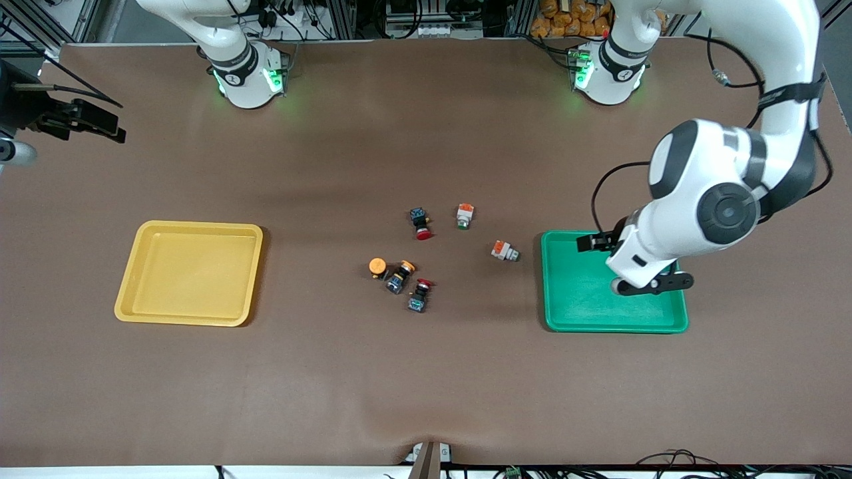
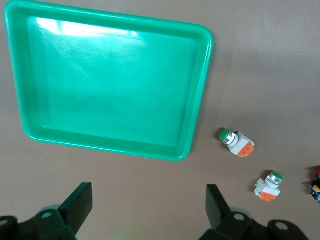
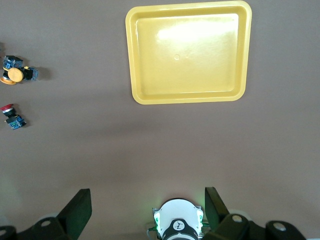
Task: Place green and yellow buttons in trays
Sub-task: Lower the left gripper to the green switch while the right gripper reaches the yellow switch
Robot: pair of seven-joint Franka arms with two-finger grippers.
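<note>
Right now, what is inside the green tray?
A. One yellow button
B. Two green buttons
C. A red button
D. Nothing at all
D. The green tray shows only its bare floor in the left wrist view, and both green-capped buttons lie on the table outside its rim.

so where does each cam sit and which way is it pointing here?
Front view: high across the table, facing both bases; shows the left arm over the green tray, six push-buttons mid-table, yellow tray.
Left wrist view: looks down past open left gripper at the green tray and two green-capped buttons.
Right wrist view: looks down past open right gripper at the yellow tray and the right arm's base.
Each tray shows in the front view and one wrist view.
</note>
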